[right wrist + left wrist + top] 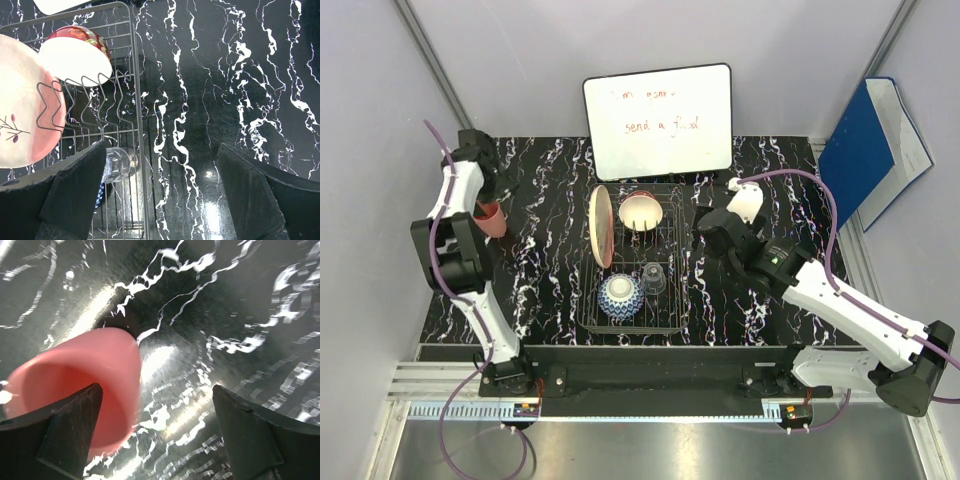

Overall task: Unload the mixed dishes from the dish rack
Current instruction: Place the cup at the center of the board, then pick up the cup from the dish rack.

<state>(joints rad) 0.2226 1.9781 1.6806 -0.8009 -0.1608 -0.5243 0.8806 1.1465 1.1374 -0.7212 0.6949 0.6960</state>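
Salmon-pink plastic cup (pixel 75 380) lies on the black marbled table (pixel 240 305), well left of the dish rack (pixel 670 250). The left wrist view shows it beside one finger of the left gripper (pixel 160 440), whose jaws are spread wide. The right wrist view shows the right gripper (pixel 160 200) gaping at the rack's edge, near the small clear glass (pixel 117 165).

Could not read the faint writing on the whiteboard (pixel 658 122); saw the salmon-pink cup (pixel 85 375) blurred, clipped at the left edge.

It looks like a robotics lab test cell. Plain grey panel walls (pixel 520 60) enclose a black marble-patterned worktop (pixel 760 290). Two robot arms (pixel 455 240) are bolted along a metal rail (pixel 650 410). A handwritten whiteboard (pixel 658 121) and a blue binder (pixel 870 150) are propped behind.
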